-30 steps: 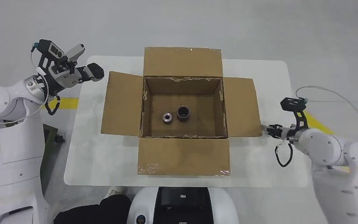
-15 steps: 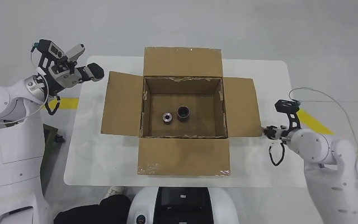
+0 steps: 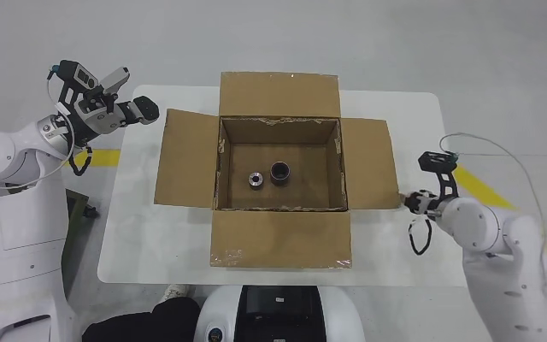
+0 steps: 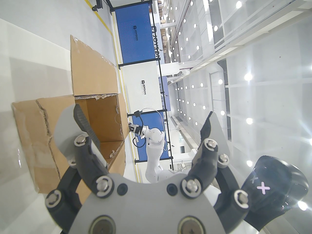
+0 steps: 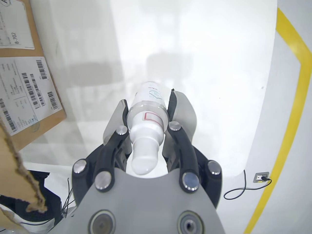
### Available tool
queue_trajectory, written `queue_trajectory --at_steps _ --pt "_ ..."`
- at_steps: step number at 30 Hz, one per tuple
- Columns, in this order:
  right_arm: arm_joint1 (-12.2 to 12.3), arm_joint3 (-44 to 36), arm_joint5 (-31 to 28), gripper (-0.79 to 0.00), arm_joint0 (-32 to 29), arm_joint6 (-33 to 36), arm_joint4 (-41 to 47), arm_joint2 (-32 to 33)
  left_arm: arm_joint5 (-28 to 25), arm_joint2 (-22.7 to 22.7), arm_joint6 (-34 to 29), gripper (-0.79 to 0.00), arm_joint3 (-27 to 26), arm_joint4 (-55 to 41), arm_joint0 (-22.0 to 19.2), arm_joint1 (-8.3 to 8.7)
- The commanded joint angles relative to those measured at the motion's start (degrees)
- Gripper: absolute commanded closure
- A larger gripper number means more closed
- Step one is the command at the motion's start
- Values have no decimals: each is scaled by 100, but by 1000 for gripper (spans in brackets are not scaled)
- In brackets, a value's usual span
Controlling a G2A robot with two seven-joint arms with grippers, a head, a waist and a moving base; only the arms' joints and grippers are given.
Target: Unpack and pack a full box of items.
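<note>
Grey workshop floor surrounds the white rounded desk (image 3: 128, 248) in my top view. The open brown cardboard box (image 3: 282, 231) sits on the middle of it, all four flaps spread flat. On the box floor lie a small silver metal ring (image 3: 255, 179) and, just beside it, a dark short cylinder (image 3: 281, 172). My left gripper (image 3: 144, 109) hangs off the desk's far left corner, apart from the box. My right gripper (image 3: 410, 200) sits just beside the near corner of the right-hand flap.

From the left wrist view, the left gripper (image 4: 143, 112) has its fingers (image 4: 80, 120) spread wide with nothing between them. Beyond them I see the box (image 4: 97, 113) side-on, and past it the right gripper (image 4: 132, 127) close to the far flap.

From the right wrist view, the right gripper (image 5: 148, 99) has its fingers (image 5: 181, 108) clamped on a white plastic spray bottle (image 5: 147, 120). They grip its body, with the cap end pointing back toward the wrist. The bottle is held above bare desk (image 5: 195, 37), near a box flap carrying barcode labels (image 5: 26, 83). A yellow floor line (image 5: 301, 86) runs beyond the desk edge.
</note>
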Motion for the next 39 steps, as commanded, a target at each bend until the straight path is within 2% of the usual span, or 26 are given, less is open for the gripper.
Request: queue_trajectory --at_steps 1,12,23,31,39 --pt "7 -143 18 0 -27 72 -30 45 0 0 0 -785 0 0 0 0" --pt "65 -1129 26 0 -21 460 -318 486 0 0 0 -785 0 0 0 0" --pt "112 -1639 -154 0 694 709 -521 530 0 0 0 -785 0 0 0 0" --pt "89 -1688 -62 0 1436 450 -265 106 0 0 0 -785 0 0 0 0" --pt "-9 -1381 161 0 2140 -161 248 -763 0 0 0 -785 0 0 0 0"
